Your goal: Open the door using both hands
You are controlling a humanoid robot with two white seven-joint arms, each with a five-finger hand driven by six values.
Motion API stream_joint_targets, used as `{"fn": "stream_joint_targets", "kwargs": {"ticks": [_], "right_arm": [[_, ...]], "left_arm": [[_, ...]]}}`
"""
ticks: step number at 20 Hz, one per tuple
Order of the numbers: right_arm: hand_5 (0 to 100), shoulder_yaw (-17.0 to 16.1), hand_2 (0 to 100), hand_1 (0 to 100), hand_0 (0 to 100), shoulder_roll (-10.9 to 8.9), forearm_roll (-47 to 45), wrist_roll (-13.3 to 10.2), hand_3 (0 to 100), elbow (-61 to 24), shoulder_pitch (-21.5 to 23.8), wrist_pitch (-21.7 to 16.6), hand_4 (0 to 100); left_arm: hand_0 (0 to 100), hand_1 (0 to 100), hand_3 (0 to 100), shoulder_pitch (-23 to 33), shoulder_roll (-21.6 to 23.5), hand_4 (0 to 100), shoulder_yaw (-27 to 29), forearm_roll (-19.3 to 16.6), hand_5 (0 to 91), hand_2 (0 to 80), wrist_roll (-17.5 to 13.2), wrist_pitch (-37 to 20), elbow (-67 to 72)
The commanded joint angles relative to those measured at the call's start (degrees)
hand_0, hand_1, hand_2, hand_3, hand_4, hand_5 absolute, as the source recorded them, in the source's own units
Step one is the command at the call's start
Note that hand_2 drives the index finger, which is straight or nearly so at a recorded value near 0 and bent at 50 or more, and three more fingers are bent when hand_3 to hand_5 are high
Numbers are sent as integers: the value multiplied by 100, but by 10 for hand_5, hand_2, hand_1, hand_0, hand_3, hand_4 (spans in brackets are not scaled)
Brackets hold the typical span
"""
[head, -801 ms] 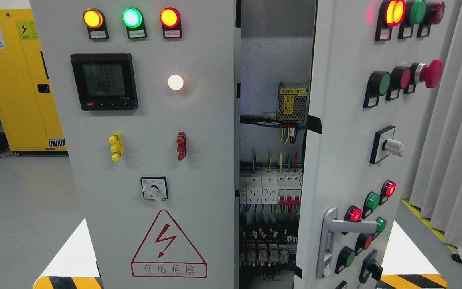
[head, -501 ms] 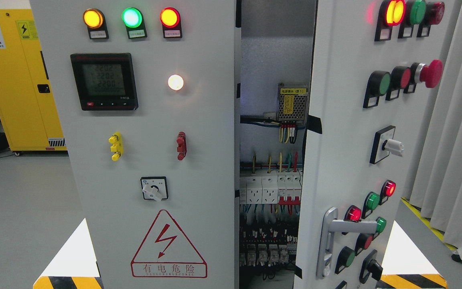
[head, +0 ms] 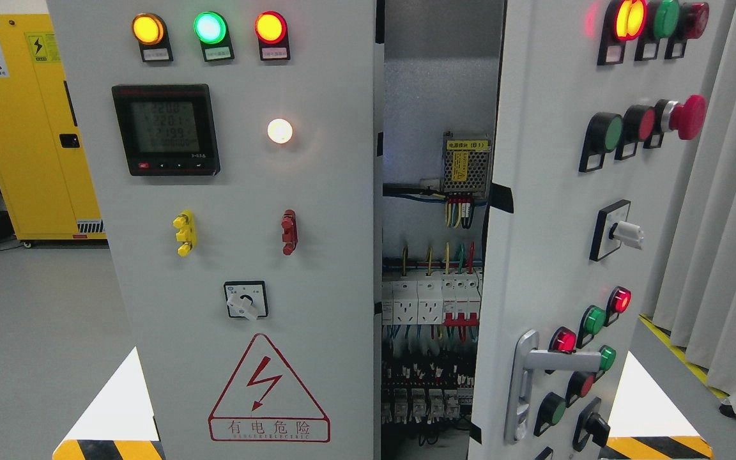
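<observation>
Head view: neither hand shows, so their state cannot be told; the pale grey steel right door [head: 553, 211] stands ajar, its silver lever handle [head: 544, 370] low on its left edge; the matching left door [head: 240, 255] looks closed. Best, I judge, to grip that handle and swing steadily; exposed wiring and breakers [head: 432, 306] fill the gap; grey curtain [head: 732, 191] crowds the right.

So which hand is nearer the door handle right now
Neither can be named: no hand or arm shows in the head view. The door handle sits low on the right door, which stands ajar with nothing touching it.
</observation>
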Motion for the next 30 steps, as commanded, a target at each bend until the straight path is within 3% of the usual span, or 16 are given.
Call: {"fn": "stream_joint_targets", "kwargs": {"ticks": [1, 5, 6, 14, 17, 21, 26, 30], "right_arm": [[0, -139, 40, 500, 0, -33, 1, 0, 0, 1, -5, -1, 0], [0, -183, 40, 500, 0, -33, -8, 0, 0, 10, -5, -1, 0], [0, -183, 40, 500, 0, -33, 1, 0, 0, 10, -5, -1, 0], [0, -183, 40, 500, 0, -41, 1, 0, 0, 10, -5, -1, 0], [0, -192, 40, 500, 0, -41, -8, 0, 0, 10, -5, -1, 0], [0, -192, 40, 500, 0, -41, -8, 0, 0, 10, -5, -1, 0], [0, -192, 40, 500, 0, -41, -8, 0, 0, 10, -5, -1, 0], [0, -183, 40, 500, 0, -50, -8, 0, 0, 10, -5, -1, 0]], "left_arm": [[120, 556, 0, 471, 378, 0, 109, 0, 0, 0, -609, -71, -2536], [120, 556, 0, 296, 755, 0, 135, 9, 0, 0, -2699, -141, -2844], [120, 556, 0, 243, 851, 0, 127, 18, 0, 0, -2861, -141, -3054], [120, 556, 0, 216, 1827, 0, 22, 18, 0, 0, -2898, -141, -5329], [120, 556, 0, 199, 2423, 0, -653, 35, 0, 0, -3064, -150, -6060], [120, 556, 0, 111, 3048, 0, -1226, 640, 0, 0, -3082, -168, -6991], [120, 556, 0, 111, 3874, 0, -1542, 1001, 0, 0, -3082, -159, -8274], [120, 556, 0, -29, 4025, 0, -1587, 1204, 0, 0, -3196, -159, -8786]]}}
